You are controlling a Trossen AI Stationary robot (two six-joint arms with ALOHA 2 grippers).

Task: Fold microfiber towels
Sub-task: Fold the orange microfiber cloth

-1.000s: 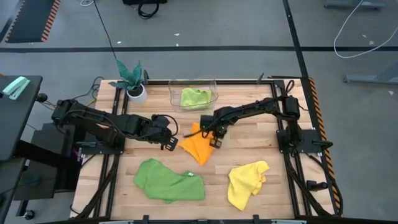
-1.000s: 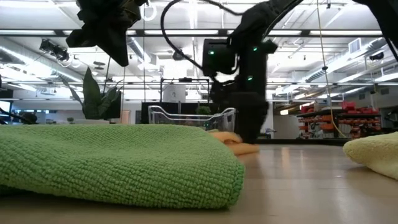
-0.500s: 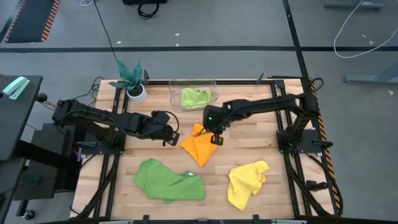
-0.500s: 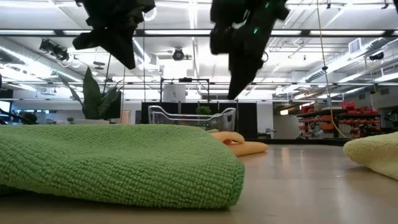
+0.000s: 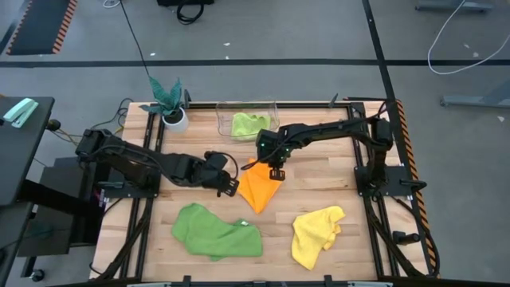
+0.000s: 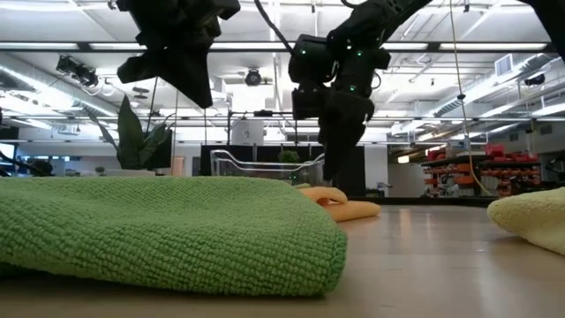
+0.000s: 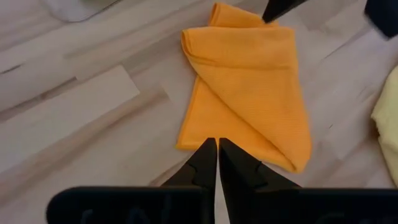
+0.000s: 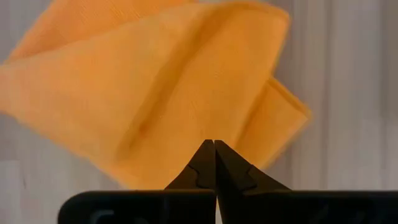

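The orange towel (image 5: 260,190) lies folded on the wooden table near its middle, also seen in the left wrist view (image 7: 249,93) and the right wrist view (image 8: 155,81). My left gripper (image 5: 233,186) hovers shut over the towel's left edge (image 7: 217,142). My right gripper (image 5: 276,171) hangs shut above the towel's far right part (image 8: 214,143). In the low view both the left gripper (image 6: 205,95) and the right gripper (image 6: 338,168) stand clear above the cloth (image 6: 344,208). A darker green towel (image 5: 215,231) and a yellow towel (image 5: 315,233) lie crumpled near the front edge.
A clear plastic bin (image 5: 275,112) at the far edge holds a light lime green towel (image 5: 249,123). A teal-leaved plant in a white pot (image 5: 171,108) stands at the far left. Bare wood shows to the right of the orange towel.
My right gripper has risen off the orange towel and rolled about its own axis; the towel stays folded on the table. My left gripper has moved toward the table's right edge and slightly down, up to the towel's left edge.
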